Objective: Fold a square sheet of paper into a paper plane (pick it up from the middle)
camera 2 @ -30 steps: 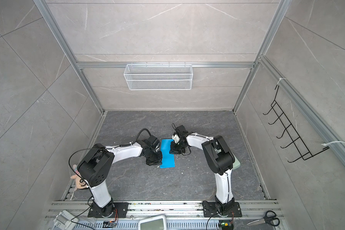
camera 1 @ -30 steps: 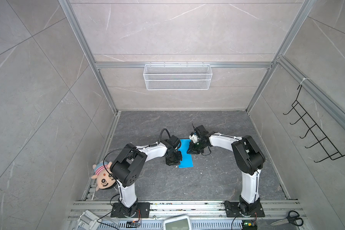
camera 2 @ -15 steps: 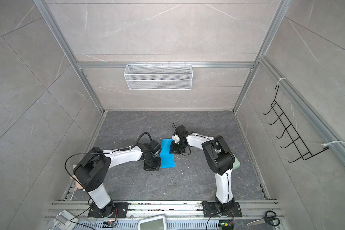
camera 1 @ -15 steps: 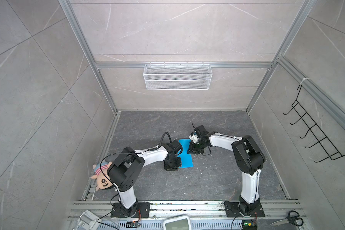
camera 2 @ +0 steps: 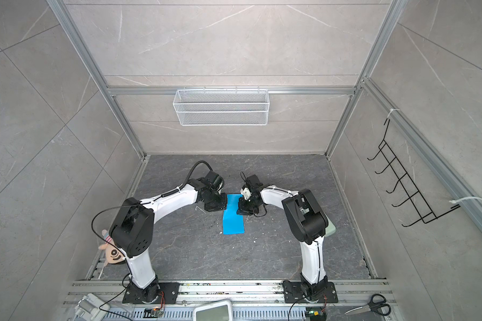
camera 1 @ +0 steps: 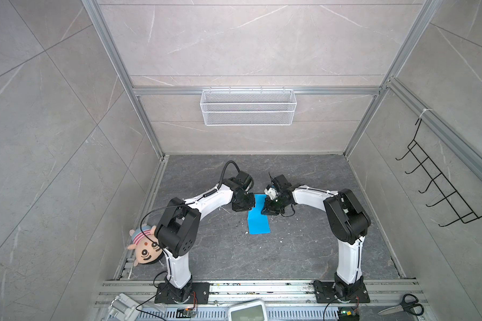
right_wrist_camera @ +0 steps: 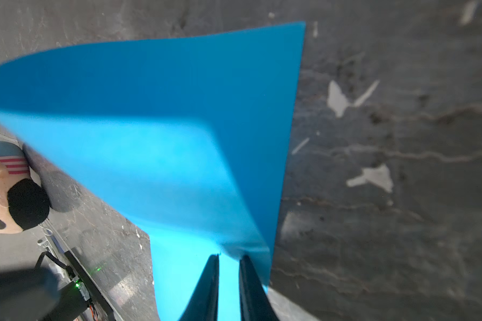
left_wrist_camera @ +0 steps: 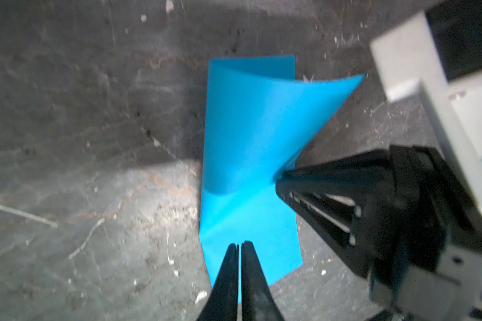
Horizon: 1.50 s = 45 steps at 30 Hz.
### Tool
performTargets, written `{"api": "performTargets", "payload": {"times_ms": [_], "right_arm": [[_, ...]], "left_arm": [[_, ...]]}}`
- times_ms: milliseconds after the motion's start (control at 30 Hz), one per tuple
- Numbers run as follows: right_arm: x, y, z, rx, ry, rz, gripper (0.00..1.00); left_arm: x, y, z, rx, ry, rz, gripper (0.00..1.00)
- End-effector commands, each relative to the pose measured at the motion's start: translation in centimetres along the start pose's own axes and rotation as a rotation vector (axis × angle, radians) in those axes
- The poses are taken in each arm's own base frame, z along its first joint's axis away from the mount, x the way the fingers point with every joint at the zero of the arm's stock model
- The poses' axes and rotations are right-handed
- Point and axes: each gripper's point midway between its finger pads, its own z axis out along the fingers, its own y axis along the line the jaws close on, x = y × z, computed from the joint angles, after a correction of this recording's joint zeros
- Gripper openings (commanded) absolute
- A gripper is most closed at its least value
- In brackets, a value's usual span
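Square sheet of paper (camera 1: 258, 222) folded narrow on the tabletop (camera 1: 304, 250) between the arms, one flap raised, left claw (left_wrist_camera: 238, 246) closed above it, contact unclear, right claw (right_wrist_camera: 228, 257) narrow, pinching the flap's edge, tips hidden in both top views.

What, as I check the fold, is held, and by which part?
The right gripper pinches the sky-blue paper sheet by its lifted flap's edge; the shut left gripper holds nothing.

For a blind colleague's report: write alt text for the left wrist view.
A blue paper lies folded on a dark stone floor, one flap curled up off it where the right gripper pinches its edge. The left gripper, shut, points at the flat part of the paper.
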Motion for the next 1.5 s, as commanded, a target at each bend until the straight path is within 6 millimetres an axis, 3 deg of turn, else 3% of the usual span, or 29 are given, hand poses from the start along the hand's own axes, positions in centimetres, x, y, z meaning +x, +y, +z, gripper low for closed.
{"api": "performTargets", "payload": {"times_ms": [0,233,600,867,1000,1200,1333,1467], "right_arm": [[3.7,-6.9,3.6,0.237,0.105,0.089,0.2],[3.7,-6.9,3.7,0.24,0.108,0.098,0.2],[4.0,-7.3,3.6,0.265,0.117,0.102,0.19],[3.8,-7.4,3.6,0.269,0.115,0.1,0.19],[3.7,-7.4,3.5,0.27,0.115,0.095,0.19],[3.9,-7.4,3.7,0.271,0.119,0.1,0.19],[3.8,-7.4,3.7,0.27,0.116,0.1,0.19],[3.8,-7.3,3.7,0.268,0.115,0.101,0.19]], "left_arm": [[-0.7,0.3,1.1,-0.015,0.016,0.061,0.1],[-0.6,0.3,3.4,0.033,0.087,0.089,0.1],[0.6,5.0,4.5,-0.128,0.124,0.048,0.1],[2.2,7.6,3.9,-0.149,0.175,0.031,0.09],[1.7,6.2,2.3,-0.072,0.149,0.058,0.09],[-0.5,1.6,-0.7,0.114,0.052,0.08,0.09],[-1.6,-0.1,-0.3,0.197,0.036,0.066,0.09],[-2.3,0.3,1.3,0.175,0.049,0.049,0.09]]}}
